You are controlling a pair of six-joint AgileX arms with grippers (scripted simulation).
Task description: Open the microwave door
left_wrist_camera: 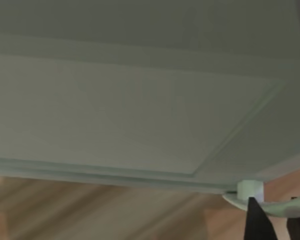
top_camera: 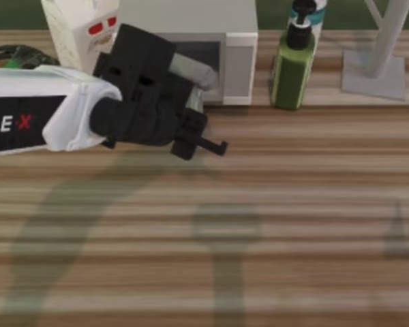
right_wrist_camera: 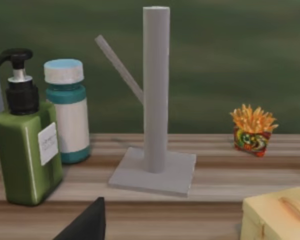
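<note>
close under the top camera, my left arm reaches in from the table's left, its gripper (top_camera: 203,136) clenched on the microwave door (top_camera: 194,68) handle. behind it stands the microwave (top_camera: 204,27), door part open, handle upright. right gripper is partly visible in its wrist view.

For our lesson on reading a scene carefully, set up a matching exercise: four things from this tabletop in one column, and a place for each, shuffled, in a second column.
Things:
1. light-grey boxy microwave
2. green pump-top soap bottle
3. grey stand with an upright post
4. black left claw

Places:
A. far right of the back row in the top view
B. just in front of the microwave, at its door
C. directly right of the microwave
D. back edge of the table, between a white carton and the green bottle

Pairs: 1-D, 2-C, 3-A, 4-B
</note>
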